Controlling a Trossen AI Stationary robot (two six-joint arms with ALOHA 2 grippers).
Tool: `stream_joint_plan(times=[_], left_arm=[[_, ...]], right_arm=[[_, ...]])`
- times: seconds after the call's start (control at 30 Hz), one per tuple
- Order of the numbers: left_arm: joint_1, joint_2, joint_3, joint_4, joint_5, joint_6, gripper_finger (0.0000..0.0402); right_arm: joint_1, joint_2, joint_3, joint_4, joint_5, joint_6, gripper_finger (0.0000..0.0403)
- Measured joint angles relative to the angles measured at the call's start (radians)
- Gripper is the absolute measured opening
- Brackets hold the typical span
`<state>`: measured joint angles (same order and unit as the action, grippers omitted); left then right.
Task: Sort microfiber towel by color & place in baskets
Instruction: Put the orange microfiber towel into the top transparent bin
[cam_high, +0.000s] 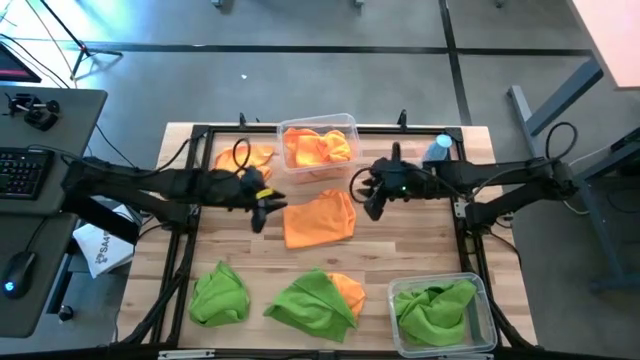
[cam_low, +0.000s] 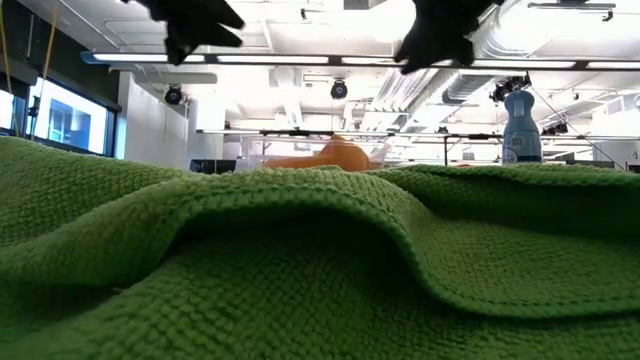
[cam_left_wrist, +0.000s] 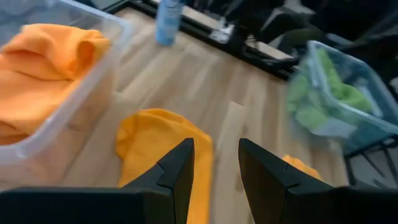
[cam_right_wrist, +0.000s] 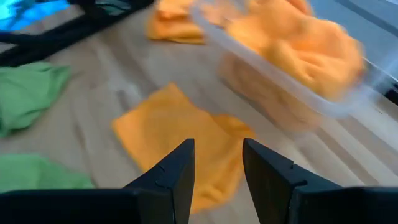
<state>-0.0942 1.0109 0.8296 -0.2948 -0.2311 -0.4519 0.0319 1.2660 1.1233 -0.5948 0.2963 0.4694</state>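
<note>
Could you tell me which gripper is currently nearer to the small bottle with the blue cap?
Right. The right gripper hangs open over mid-table, a short way from the bottle at the far right edge. The left gripper, also open, is well across the table from it.

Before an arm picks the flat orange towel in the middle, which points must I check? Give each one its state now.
1. Flat orange towel lies free on the table, nothing on it: ok.
2. Left gripper jaws open, empty: ok.
3. Right gripper jaws apart, empty: ok.
4. Basket with orange towels has room on top: cannot tell.
5. Basket with green towels holds only green: ok.
6. All loose towels separated: not ok, an orange one lies partly under a green towel.
</note>
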Motion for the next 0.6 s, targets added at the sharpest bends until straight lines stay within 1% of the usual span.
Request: stream_joint_plan(times=[0.1,0.23,0.4,0.6], left_arm=[[-0.046,-0.061,-0.038,-0.006,-0.001,-0.003,0.0113],[-0.094,-0.149,-0.080,-0.020,-0.001,-0.009,0.0113],[-0.133,-0.258,-0.135,-0.046,0.006,0.000,0.0113],[-0.137,-0.369,-0.204,-0.059,0.007,0.000,0.0113]], right_arm=[[0.031,0.050,0.000,0.093,-0.009,-0.026,0.0129],[0.060,0.149,0.003,0.189,-0.011,-0.033,0.0129],[0.068,0.304,0.065,0.178,-0.016,-0.003,0.0129],[0.058,0.498,0.175,0.104,-0.017,0.001,0.0136]])
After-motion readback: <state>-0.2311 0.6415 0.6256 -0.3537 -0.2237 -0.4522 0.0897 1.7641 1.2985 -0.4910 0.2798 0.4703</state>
